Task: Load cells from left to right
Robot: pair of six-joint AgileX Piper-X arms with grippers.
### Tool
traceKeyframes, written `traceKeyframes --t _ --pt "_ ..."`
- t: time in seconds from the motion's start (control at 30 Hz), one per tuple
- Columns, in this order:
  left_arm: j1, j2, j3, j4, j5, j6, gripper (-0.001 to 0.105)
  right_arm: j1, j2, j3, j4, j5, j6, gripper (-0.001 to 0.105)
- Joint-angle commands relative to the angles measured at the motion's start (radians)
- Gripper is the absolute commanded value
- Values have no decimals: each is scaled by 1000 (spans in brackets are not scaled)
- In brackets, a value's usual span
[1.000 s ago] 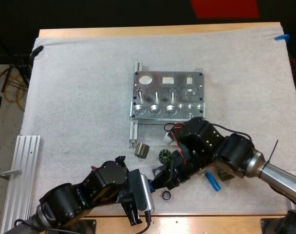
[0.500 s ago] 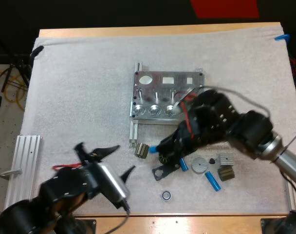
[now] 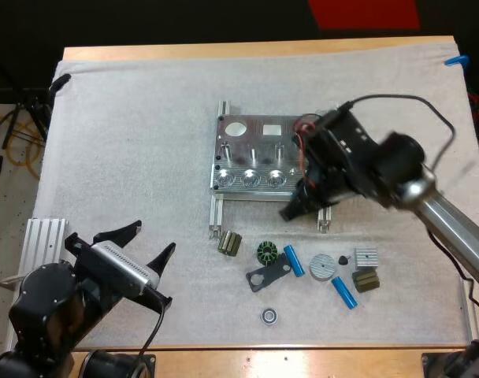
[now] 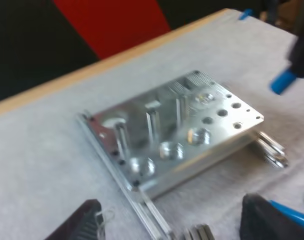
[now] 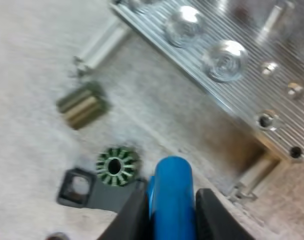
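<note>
- Nearest us, well short of the metal fixture (image 3: 271, 153) and off to its left, our left gripper (image 3: 141, 244) hangs with its fingers spread wide, holding nothing.
- On the mat on our side of the fixture lie the loose parts: a green stator (image 3: 267, 252), a black bracket (image 3: 263, 277), and two cells. One loose blue cell (image 3: 293, 260) is beside the stator, and a second loose cell (image 3: 343, 291) lies further right.
- Just off the fixture's near right corner, our right gripper (image 3: 293, 211) is clamped on the held blue cell (image 5: 171, 185). Its fingers press on the barrel from both sides, with one end sticking out beyond the tips.
- We judge the cell stiff, smooth and light. It will not crush, but it could slip or swing in the grip, so the hold belongs squarely across the barrel, leaving the leading end free to enter a pocket.
- Farthest, the fixture carries a row of round pockets (image 3: 249, 179) along its near edge. They look bare and shiny, so we judge none loaded, and the leftmost should take the first cell.
</note>
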Motion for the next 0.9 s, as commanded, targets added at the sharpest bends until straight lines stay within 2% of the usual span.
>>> traceKeyframes --t 0.0,0.1,0.17,0.4,0.6,0.87 --pt "33 -6 -6 37 54 23 58 -15 44 -50 46 29 -13 0" --pt "50 -6 -6 87 80 121 58 -30 125 -110 68 73 -21 0" --pt "44 -6 -6 100 96 156 58 -31 162 -143 73 89 -36 0" --pt "44 -6 -6 123 136 216 58 -53 292 -258 85 125 -40 0" --pt "44 -6 -6 130 136 222 58 -89 377 -325 88 126 -40 0" --pt "44 -6 -6 130 136 222 58 -92 457 -333 80 126 -62 0"
